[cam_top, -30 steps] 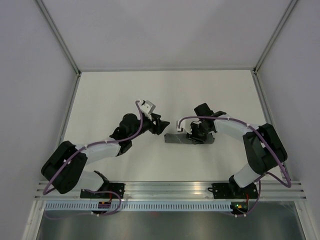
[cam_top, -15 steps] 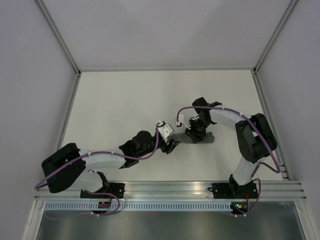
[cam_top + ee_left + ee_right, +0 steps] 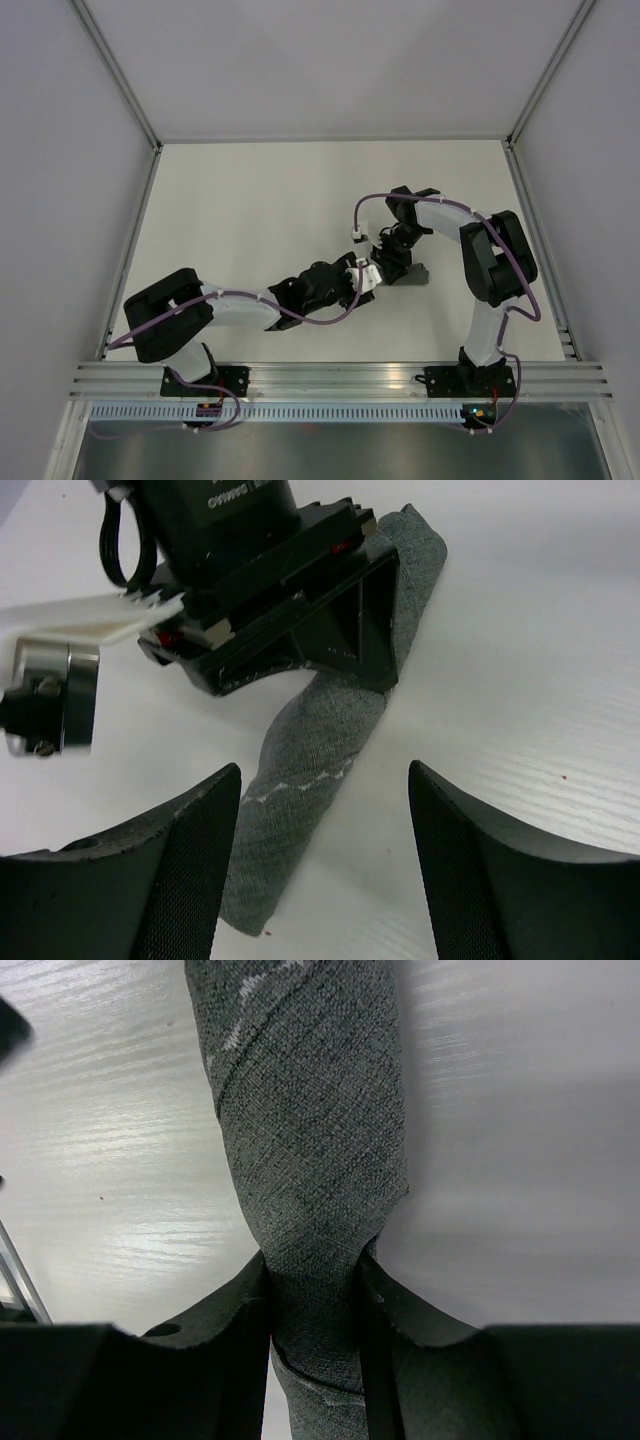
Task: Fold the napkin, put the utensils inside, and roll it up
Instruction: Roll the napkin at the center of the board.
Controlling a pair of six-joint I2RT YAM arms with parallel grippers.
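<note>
A: Where is the napkin (image 3: pixel 315 735) at this moment?

B: It lies on the white counter (image 3: pixel 530 680), rolled into a long, narrow bundle of dark grey cloth. A thin pale stitched line (image 3: pixel 300 780) runs across it near one end. In the top view the roll is a little right of the middle of the counter, where the two arms meet.

A: What does the right gripper (image 3: pixel 313 1275) do?

B: It pinches the roll. In its own wrist view, the two black fingers (image 3: pixel 200 1360) press the cloth from both sides, and the roll becomes thinner at that place, like a waist. The jaws are partly closed, only as wide as the squeezed cloth permits. In the left wrist view this gripper stands across the roll, and the cloth comes out on both sides of it.

A: And the left gripper (image 3: pixel 322 780)?

B: It is spread wide and it holds nothing. Its fingers (image 3: pixel 490 880) stand on the two sides of the free end of the roll. One finger is just beside the edge of the cloth; I cannot tell if it touches. The other finger is apart from the cloth, with bare counter between them.

A: Are the two grippers near each other?

B: Yes, they are close together at the same roll. In the top view the left one is at the roll's left end.
</note>
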